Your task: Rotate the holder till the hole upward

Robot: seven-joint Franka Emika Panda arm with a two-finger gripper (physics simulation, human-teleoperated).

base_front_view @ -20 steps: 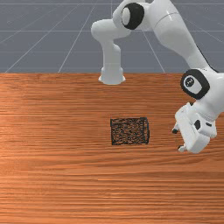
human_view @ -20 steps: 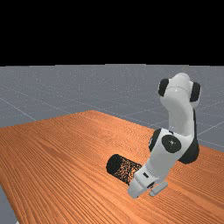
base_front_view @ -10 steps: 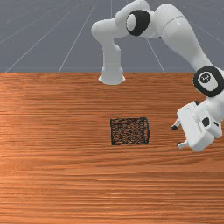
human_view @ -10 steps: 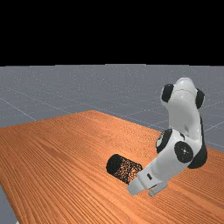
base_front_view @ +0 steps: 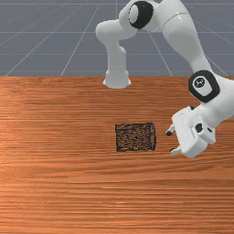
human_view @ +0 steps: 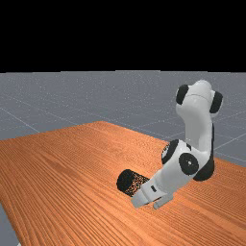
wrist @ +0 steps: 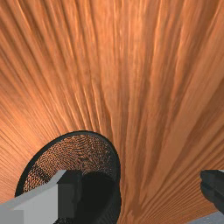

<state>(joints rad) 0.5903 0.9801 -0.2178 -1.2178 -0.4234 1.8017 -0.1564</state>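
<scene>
Counter [base_front_view: 55, 183]: work surface under holder [base_front_view: 135, 137]. Tool [base_front_view: 171, 142]: spread, nothing gripped, near holder. Holder: horiz., hole [wrist: 78, 153] facing tool. Curr. step: approach, prob. Next: align w/ rim [wrist: 83, 132], pinch it, then rotate holder till hole faces up

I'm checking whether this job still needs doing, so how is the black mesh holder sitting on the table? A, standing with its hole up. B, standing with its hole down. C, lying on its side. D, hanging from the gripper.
C: the holder lies on its side on the table, its open rim facing toward the gripper.
</scene>
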